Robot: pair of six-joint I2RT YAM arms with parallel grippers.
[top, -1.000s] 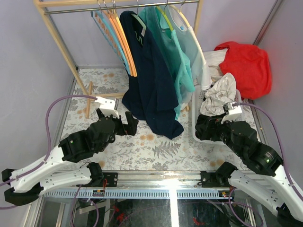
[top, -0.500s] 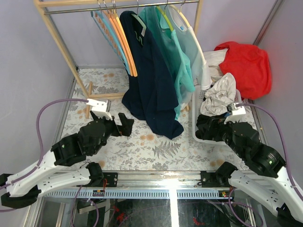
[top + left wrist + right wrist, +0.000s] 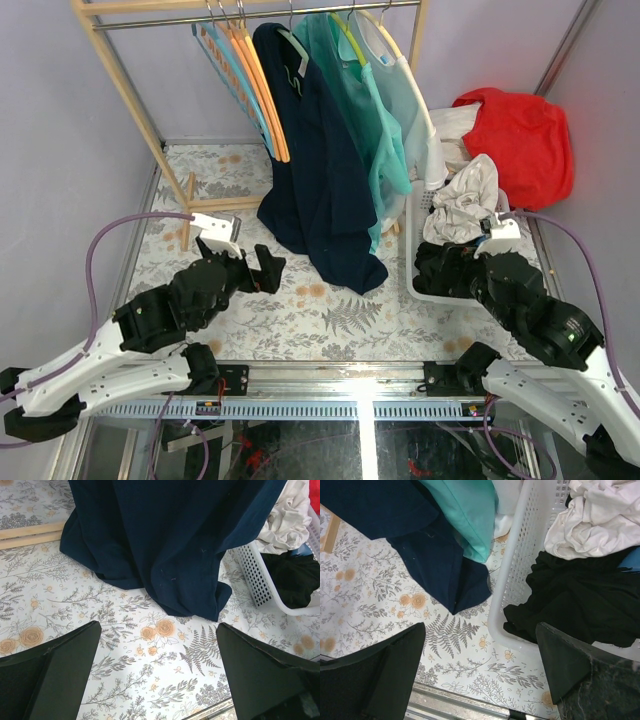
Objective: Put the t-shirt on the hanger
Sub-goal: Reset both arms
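Observation:
The navy t-shirt (image 3: 322,185) hangs from the rack's rail, and its hem reaches down to the floral table. The pale mint hanger (image 3: 294,47) shows only at the neck. The rest of it is hidden inside the cloth. My left gripper (image 3: 264,268) is open and empty, well above the table, just left of the shirt's lower edge. In the left wrist view the shirt (image 3: 170,535) fills the top, beyond the open gripper (image 3: 157,672). My right gripper (image 3: 440,268) is open and empty above the basket. The right wrist view shows the shirt's corner (image 3: 440,565) ahead of the gripper (image 3: 480,677).
The wooden rack (image 3: 128,95) holds orange hangers (image 3: 258,85) and a teal-green shirt (image 3: 365,105). The white basket (image 3: 512,580) at the right holds black cloth (image 3: 575,600) and white cloth (image 3: 462,198). A red garment (image 3: 518,130) lies behind it.
My left gripper has hardly moved. The right arm has hardly moved. The shirt hangs as before.

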